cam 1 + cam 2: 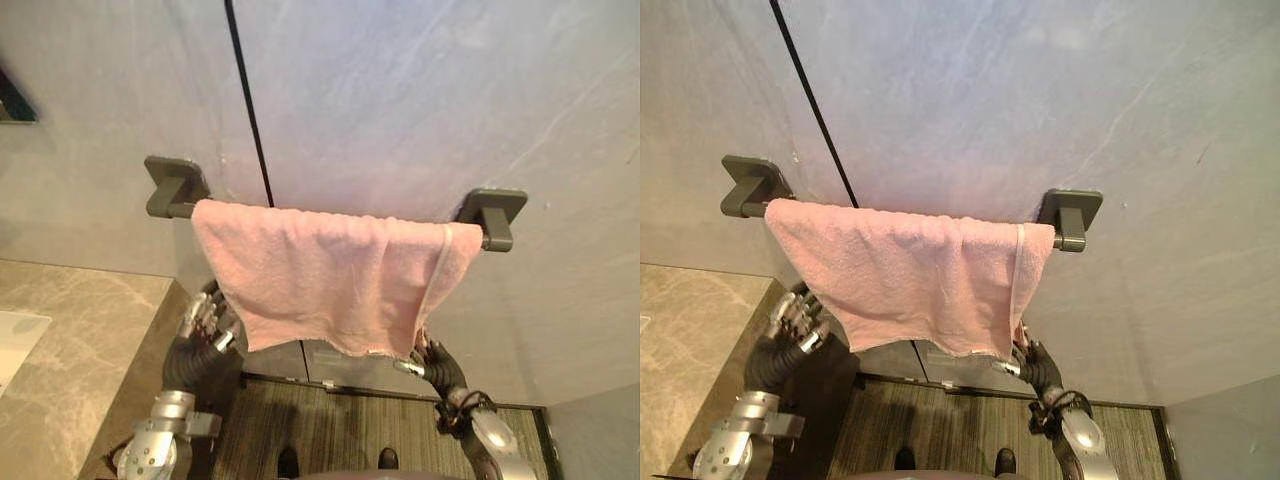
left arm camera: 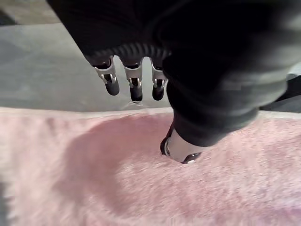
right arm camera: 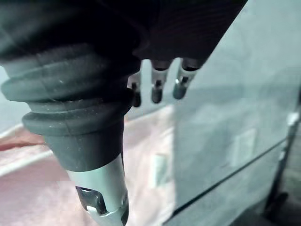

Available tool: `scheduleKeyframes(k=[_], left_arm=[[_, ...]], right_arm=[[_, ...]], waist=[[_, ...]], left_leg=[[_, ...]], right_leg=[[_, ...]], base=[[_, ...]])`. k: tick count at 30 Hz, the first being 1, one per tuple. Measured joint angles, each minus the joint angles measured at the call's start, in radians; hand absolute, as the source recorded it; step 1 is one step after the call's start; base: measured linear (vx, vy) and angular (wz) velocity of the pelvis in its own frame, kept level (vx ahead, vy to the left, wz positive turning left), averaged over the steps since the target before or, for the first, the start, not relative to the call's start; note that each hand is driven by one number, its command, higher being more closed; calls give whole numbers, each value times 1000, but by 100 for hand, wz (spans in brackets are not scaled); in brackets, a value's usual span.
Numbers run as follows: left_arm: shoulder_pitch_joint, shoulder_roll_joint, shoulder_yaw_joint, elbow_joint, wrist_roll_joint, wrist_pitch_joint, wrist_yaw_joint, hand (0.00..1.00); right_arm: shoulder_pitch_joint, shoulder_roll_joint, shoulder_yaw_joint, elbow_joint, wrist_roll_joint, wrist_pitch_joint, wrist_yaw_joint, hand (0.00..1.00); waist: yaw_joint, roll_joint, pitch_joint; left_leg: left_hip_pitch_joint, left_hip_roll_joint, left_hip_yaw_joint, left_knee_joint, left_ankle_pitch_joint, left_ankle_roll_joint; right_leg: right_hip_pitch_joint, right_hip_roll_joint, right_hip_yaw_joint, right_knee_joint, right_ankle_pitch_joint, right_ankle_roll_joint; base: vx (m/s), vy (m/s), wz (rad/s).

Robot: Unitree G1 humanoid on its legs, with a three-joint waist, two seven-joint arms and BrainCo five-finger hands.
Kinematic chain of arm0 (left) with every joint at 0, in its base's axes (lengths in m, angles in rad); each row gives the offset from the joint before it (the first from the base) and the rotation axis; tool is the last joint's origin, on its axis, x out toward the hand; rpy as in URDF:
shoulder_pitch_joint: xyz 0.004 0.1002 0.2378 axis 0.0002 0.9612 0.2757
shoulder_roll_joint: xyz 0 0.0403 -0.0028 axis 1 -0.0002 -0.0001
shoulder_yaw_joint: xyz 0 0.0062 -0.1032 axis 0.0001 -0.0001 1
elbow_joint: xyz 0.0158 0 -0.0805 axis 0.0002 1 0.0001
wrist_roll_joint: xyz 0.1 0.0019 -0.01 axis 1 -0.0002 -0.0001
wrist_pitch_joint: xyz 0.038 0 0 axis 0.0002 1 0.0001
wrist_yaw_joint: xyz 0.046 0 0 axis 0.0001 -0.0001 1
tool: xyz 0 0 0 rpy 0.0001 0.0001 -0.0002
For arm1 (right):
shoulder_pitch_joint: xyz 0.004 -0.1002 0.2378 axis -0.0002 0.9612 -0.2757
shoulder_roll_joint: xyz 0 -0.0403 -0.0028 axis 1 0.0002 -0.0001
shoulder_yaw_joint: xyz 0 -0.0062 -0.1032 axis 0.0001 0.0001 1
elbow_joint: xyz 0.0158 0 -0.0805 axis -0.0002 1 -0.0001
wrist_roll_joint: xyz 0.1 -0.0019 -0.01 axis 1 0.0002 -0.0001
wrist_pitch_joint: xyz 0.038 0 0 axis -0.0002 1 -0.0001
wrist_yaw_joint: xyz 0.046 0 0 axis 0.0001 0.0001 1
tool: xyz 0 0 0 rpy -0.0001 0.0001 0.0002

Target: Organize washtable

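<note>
A pink towel (image 1: 330,275) hung over the wall rail (image 1: 490,225) (its small white tag (image 3: 159,169) unreadable), the left hand (image 1: 205,332) and right hand (image 1: 434,360) loose-fingered beside its lower corners.

**Silver arms, dark ribbed wrists**

The left hand (image 1: 200,340) has silver fingers (image 2: 134,84) with dark tips, set in a row under a dark ribbed cover (image 2: 197,56) that runs on over the wrist. The left arm (image 1: 150,455) is silver-grey metal dotted with small round screws. The right hand (image 1: 435,365) wears the same cover. Its thumb (image 3: 101,188) is a smooth silver shaft with a dark inset, and the right arm (image 1: 495,440) is glossy silver-grey.
</note>
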Motion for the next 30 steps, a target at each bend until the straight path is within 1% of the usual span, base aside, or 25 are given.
scheduleKeyframes(k=[1, 2, 4, 5, 7, 8, 10, 12, 13, 15, 16, 17, 18, 19, 20, 21, 22, 24, 25, 26, 27, 28, 30], left_arm=[[17, 1, -1, 18, 32, 15, -18, 0], [23, 1, -1, 30, 42, 22, -26, 0], [39, 1, -1, 91, 119, 44, -50, 0], [40, 1, -1, 113, 131, 45, -55, 0], [47, 1, -3, 218, 199, 57, -66, 0], [54, 2, -6, 237, 215, 63, -67, 0], [82, 19, -32, 280, 248, 77, -76, 0], [116, 57, -80, 335, 251, 84, -109, 0], [121, 78, -106, 356, 223, 93, -117, 0], [131, 170, -204, 369, 158, 109, -132, 0], [141, 255, -284, 363, 29, 121, -168, 0], [152, 319, -337, 350, -42, 125, -195, 0], [168, 404, -392, 315, -151, 139, -228, 0], [178, 459, -411, 281, -229, 145, -252, 0], [184, 493, -417, 255, -290, 151, -268, 0], [185, 551, -420, 207, -404, 158, -293, 0], [175, 583, -415, 168, -492, 160, -308, 0], [144, 586, -395, 112, -567, 160, -308, 0], [111, 580, -383, 74, -610, 157, -304, 0], [94, 577, -377, 56, -628, 155, -300, 0], [61, 562, -364, 21, -651, 144, -287, 0], [27, 529, -348, -14, -670, 125, -255, 0], [-9, 478, -320, -54, -689, 100, -224, 0]], right_arm=[[16, -8, 1, 3, -33, 18, 25, 0], [24, -11, 1, 3, -44, 24, 36, 0], [60, -22, 4, 3, -77, 43, 81, 0], [67, -24, 6, 3, -84, 50, 88, 0], [108, -29, 21, -13, -105, 68, 116, 0], [121, -33, 30, -28, -105, 74, 124, 0], [163, -61, 64, -103, -106, 88, 152, 0], [199, -122, 119, -184, -102, 95, 193, 0], [198, -151, 140, -198, -83, 97, 206, 0], [187, -245, 196, -242, -35, 101, 220, 0], [176, -326, 226, -275, 57, 102, 235, 0], [166, -386, 241, -299, 113, 101, 246, 0], [148, -468, 259, -330, 189, 99, 251, 0], [134, -518, 267, -349, 245, 94, 252, 0], [126, -545, 269, -364, 281, 92, 251, 0], [106, -587, 272, -398, 352, 85, 250, 0], [82, -608, 278, -432, 408, 67, 247, 0], [50, -602, 282, -487, 468, 41, 244, 0], [32, -572, 284, -505, 509, 15, 238, 0], [26, -550, 284, -509, 530, 7, 228, 0], [16, -501, 284, -512, 549, -10, 210, 0], [15, -454, 285, -518, 574, -21, 186, 0], [17, -419, 287, -522, 581, -28, 175, 0]], waist=[[1, 1, -1], [3, 2, -1], [9, 4, -2], [9, 4, -3], [10, 4, -3], [9, 4, -3], [10, 3, -3], [10, 3, -3], [10, 3, -3], [9, 3, -2], [8, 4, -2], [7, 4, -1], [6, 5, 1], [6, 4, 3], [6, 2, 3], [8, 1, 5], [8, 0, 6], [9, 1, 6], [10, 1, 6], [10, 0, 5], [10, -2, 5], [10, -3, 5], [11, -4, 5]], left_leg=[[5, 0, 4, 2, -1, 0], [8, 1, 6, 2, -2, 0], [19, 1, 11, 0, -6, -1], [23, 1, 11, -1, -9, -5], [34, 1, 15, -3, -13, -5], [35, 1, 15, -3, -15, -4], [37, 0, 16, -3, -17, -2], [37, -2, 17, -3, -23, -5], [38, -3, 18, -3, -23, -4], [39, -5, 18, 2, -24, -3], [42, -6, 18, 3, -25, -1], [47, -7, 18, 3, -26, 0], [53, -7, 19, 3, -28, 3], [53, -7, 20, 3, -28, 4], [52, -7, 20, 3, -28, 4], [51, -8, 19, 3, -28, 4], [50, -8, 19, 3, -29, 4], [48, -9, 18, 2, -30, 6], [46, -10, 16, 2, -30, 6], [44, -12, 14, 2, -29, 5], [40, -14, 10, 3, -29, 5], [35, -16, 6, 3, -29, 6], [33, -17, 6, 4, -26, 10]], right_leg=[[2, 0, 4, 0, 0, 0], [4, 1, 7, 0, 0, 0], [12, 2, 14, 0, -1, 1], [15, 1, 15, 0, -3, 2], [22, 1, 18, 5, -14, 7], [22, 1, 18, 6, -16, 7], [22, -1, 19, 7, -18, 7], [21, -3, 20, 8, -19, 8], [21, -4, 20, 8, -19, 8], [22, -7, 19, 10, -20, 10], [25, -9, 19, 11, -21, 11], [30, -10, 19, 11, -22, 13], [34, -12, 19, 11, -24, 15], [34, -12, 19, 11, -25, 16], [34, -13, 19, 10, -25, 16], [33, -13, 18, 9, -25, 16], [33, -14, 18, 8, -25, 16], [33, -15, 17, 6, -25, 16], [33, -15, 14, 5, -26, 17], [33, -15, 12, 4, -26, 18], [32, -16, 8, 0, -25, 17], [32, -17, 4, -4, -21, 14], [32, -18, 1, -7, -16, 17]], base=[[27, -4, -11], [10, -3, -12], [-12, -4, -8], [-22, -3, -3], [-24, -2, -4], [0, 0, 0], [0, 0, 0], [0, 0, 0], [0, 0, 0], [0, 0, 0], [0, 0, 0], [0, 0, 0], [0, 0, 0], [0, 0, 0], [0, 0, 0], [0, 0, 0], [0, 0, 0], [0, 0, 0], [26, 0, 4], [37, 1, 7], [49, 0, 9], [38, -2, 8], [64, -5, 4]])
